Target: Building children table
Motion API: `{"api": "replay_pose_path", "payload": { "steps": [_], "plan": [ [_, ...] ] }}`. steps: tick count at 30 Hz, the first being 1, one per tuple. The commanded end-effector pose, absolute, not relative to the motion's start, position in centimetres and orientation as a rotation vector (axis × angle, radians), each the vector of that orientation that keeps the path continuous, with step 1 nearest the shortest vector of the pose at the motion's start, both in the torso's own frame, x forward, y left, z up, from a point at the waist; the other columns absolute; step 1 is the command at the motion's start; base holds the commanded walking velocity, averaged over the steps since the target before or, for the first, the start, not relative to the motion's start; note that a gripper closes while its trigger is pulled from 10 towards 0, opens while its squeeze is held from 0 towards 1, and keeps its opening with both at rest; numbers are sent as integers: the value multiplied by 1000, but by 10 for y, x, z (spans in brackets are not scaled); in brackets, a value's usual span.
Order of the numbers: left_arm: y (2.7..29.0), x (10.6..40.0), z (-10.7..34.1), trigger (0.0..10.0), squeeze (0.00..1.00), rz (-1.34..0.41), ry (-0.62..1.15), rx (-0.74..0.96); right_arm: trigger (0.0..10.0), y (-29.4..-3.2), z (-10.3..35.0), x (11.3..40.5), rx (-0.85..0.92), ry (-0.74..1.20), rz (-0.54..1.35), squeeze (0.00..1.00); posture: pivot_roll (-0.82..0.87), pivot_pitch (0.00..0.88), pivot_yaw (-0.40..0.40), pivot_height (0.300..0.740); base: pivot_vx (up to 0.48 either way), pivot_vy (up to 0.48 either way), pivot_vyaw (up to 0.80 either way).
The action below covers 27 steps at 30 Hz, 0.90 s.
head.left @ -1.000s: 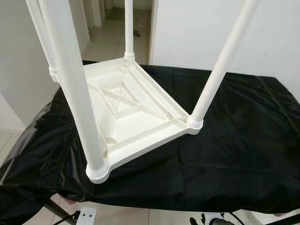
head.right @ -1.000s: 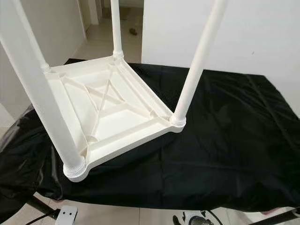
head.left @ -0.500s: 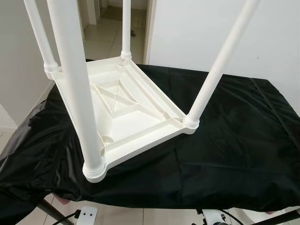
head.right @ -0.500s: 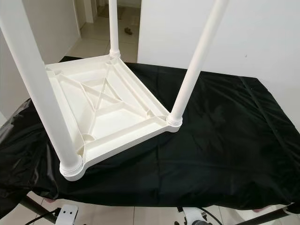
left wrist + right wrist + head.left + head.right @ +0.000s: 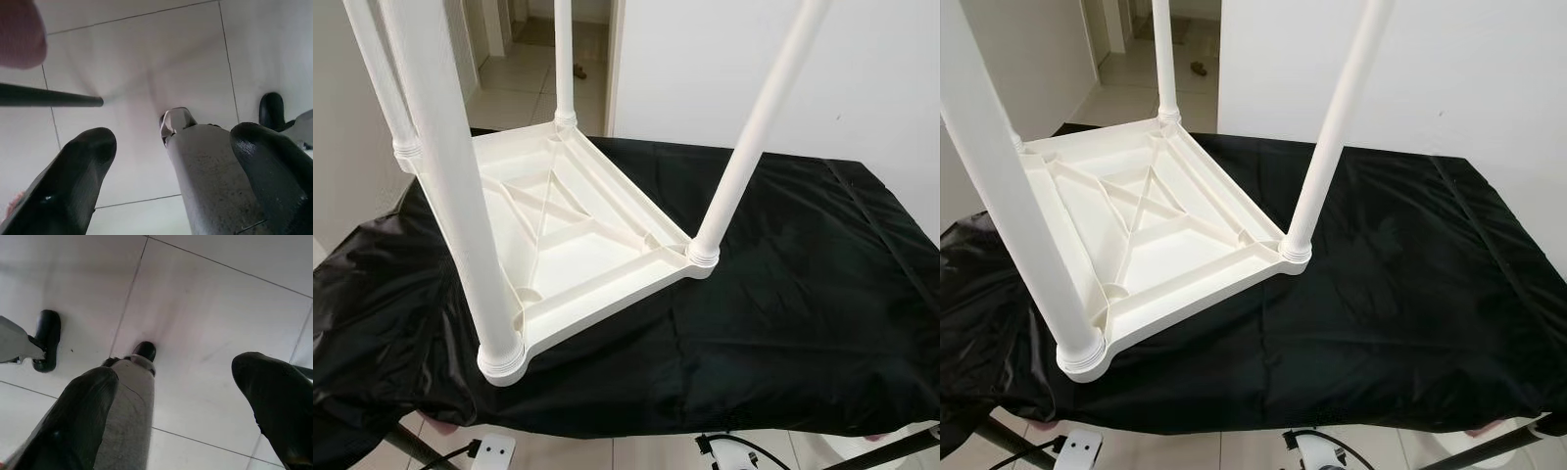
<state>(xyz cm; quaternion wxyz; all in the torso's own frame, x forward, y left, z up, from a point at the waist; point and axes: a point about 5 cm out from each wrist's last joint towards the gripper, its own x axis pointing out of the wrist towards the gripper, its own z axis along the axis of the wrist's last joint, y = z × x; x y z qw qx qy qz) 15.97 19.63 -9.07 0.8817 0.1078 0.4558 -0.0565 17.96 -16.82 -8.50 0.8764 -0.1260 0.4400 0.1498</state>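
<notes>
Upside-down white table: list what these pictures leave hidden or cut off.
- Upper ends of the legs: cut off by the top edge in both eye views.
- Top face of the table: lies against the black cloth.
- Whatever supports the cloth: covered by it.
- Whether the legs are screwed tight: cannot tell.

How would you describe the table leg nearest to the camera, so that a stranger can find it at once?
On the black cloth lies a white children's table, upside down, its four legs pointing up. The nearest leg rises from the corner closest to the cloth's front edge, on the robot's left. It looks the thickest of the four, and its ribbed collar sits lowest in the head view.
</notes>
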Motion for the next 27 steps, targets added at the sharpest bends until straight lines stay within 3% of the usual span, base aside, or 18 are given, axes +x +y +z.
{"api": "replay_pose_path", "payload": {
  "steps": [1,14,16,18,27],
  "plan": [
    [195,146,-97,10000,0,-183,1017,209,10000,-168,-88,174,-245,948,293,0,75,0,-18,740,0,0,0],
    [196,147,-96,10000,0,-201,1011,243,10000,-169,-91,168,-230,966,269,0,65,0,3,740,0,0,0],
    [174,162,-92,10000,0,-210,950,229,10000,-173,-92,165,-226,973,248,0,70,0,-7,740,0,0,0],
    [170,165,-92,10000,0,-196,942,219,10000,-175,-92,165,-223,973,235,0,71,0,-10,740,0,0,0],
    [182,159,-94,10000,0,-129,987,200,10000,-185,-87,173,-198,953,170,0,75,0,-13,740,0,0,0]
  ]
}}
